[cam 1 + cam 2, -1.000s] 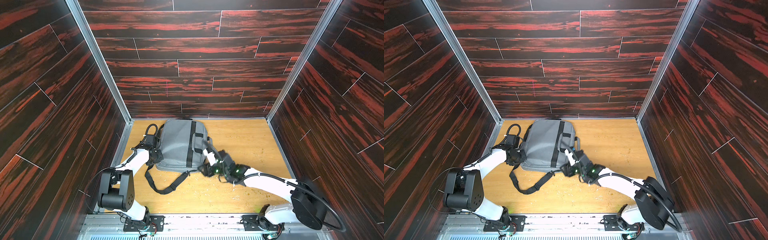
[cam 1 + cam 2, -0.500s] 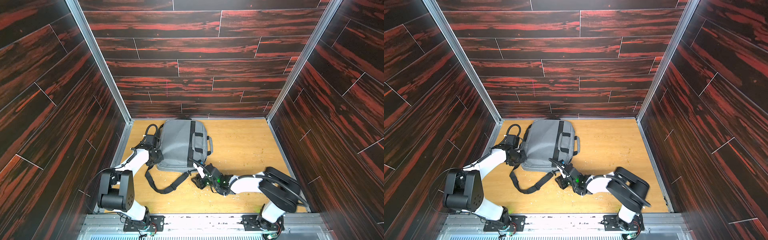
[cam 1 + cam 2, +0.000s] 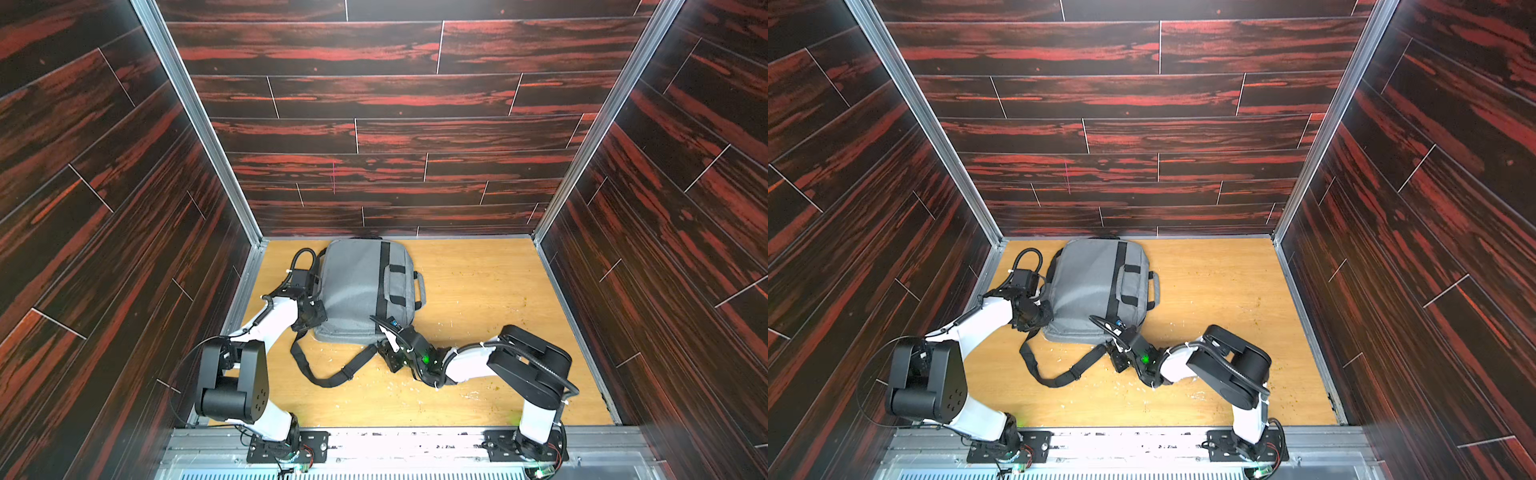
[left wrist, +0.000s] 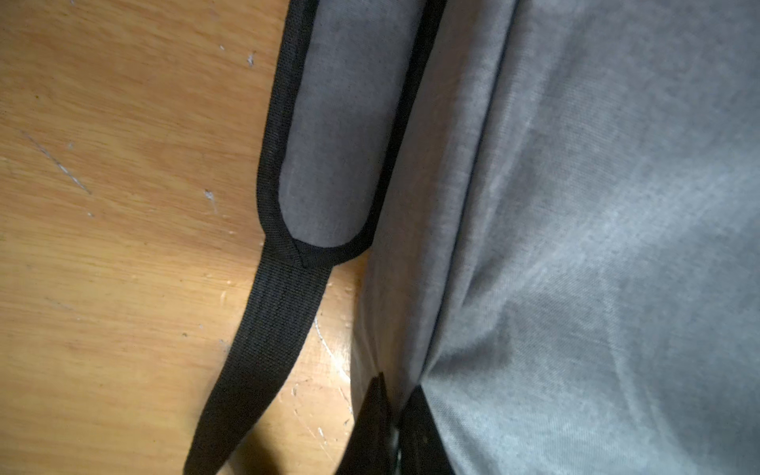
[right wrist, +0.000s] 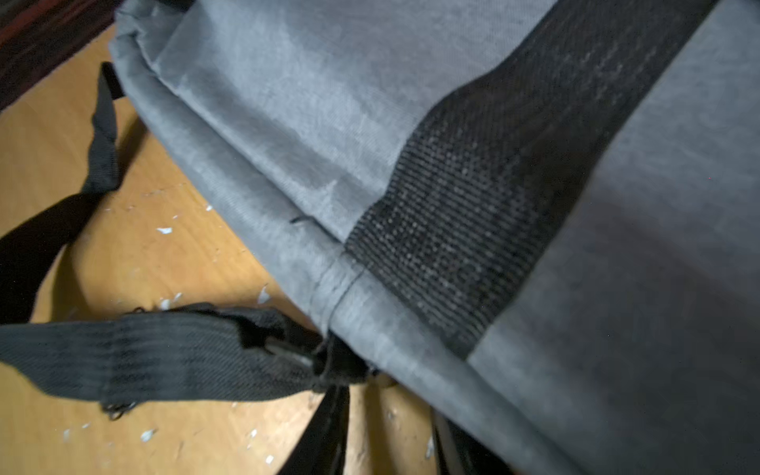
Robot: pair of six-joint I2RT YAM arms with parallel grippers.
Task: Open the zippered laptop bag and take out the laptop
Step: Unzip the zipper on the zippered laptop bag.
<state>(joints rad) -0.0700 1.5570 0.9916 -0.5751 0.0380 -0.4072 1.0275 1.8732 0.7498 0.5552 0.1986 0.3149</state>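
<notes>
Zero steps complete, I judge: zippered laptop bag lies flat at the far side of the surface, no opening visible, laptop unseen. Left pincer clenched on its side fabric; right pincer at its near edge, grip undeterminable.

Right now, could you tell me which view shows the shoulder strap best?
A top view: the shoulder strap lies as a whole loop beside the bag. The left wrist shows only its pad; the right wrist, its clipped end.

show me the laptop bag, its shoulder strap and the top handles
zippered laptop bag (image 3: 353,291): a top view, grey front panel
shoulder strap (image 5: 164,353): right wrist view, flat black webbing
top handles (image 3: 400,286): a top view, grey padded grip
</notes>
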